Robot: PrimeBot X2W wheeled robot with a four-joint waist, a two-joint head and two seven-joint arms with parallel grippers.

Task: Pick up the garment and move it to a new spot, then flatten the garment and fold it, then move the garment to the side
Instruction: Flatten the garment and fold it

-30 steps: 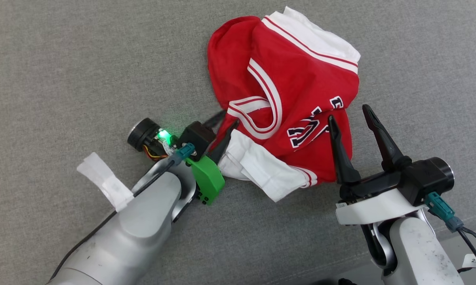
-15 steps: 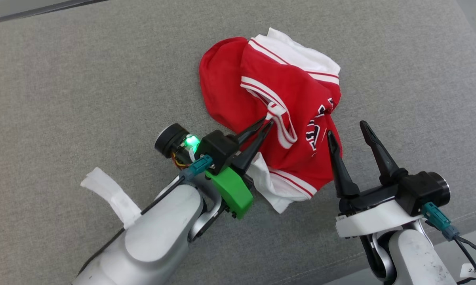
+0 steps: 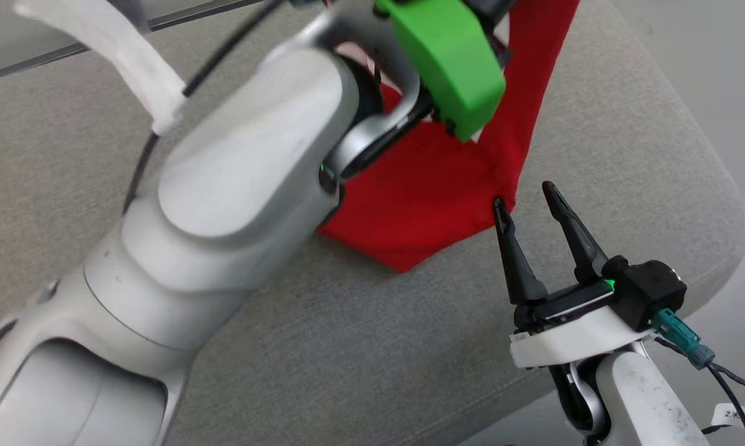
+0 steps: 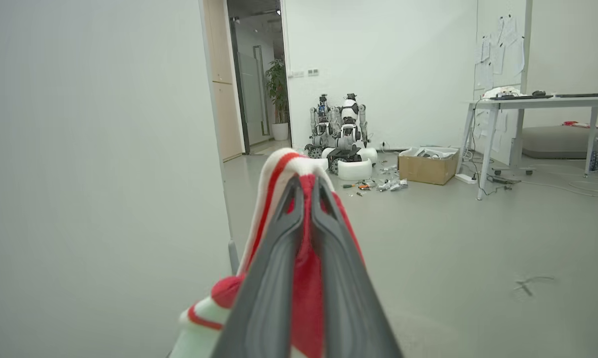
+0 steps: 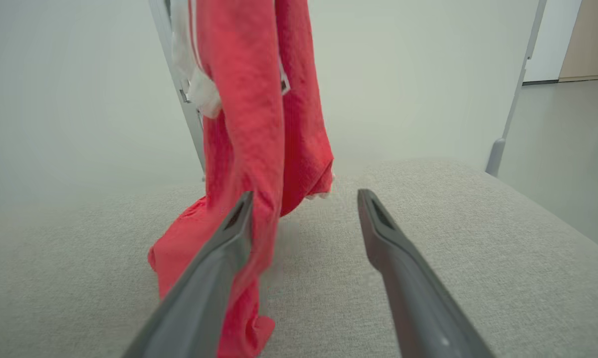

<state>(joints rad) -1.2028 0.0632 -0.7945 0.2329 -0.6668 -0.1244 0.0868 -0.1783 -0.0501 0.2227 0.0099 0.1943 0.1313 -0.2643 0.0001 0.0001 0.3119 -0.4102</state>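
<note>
Left arm (image 3: pixel 242 155) high, garment (image 3: pixel 422 198) in jaws.

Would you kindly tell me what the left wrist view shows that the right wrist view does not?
Left wrist view: the left gripper shut on a red-and-white fold of the garment, and a room beyond with parked robots, a cardboard box and a white table. Right wrist view: the right gripper open beside the hanging cloth, and the grey cushion on which the cloth's lower end rests. Both: the red garment, lifted.
</note>
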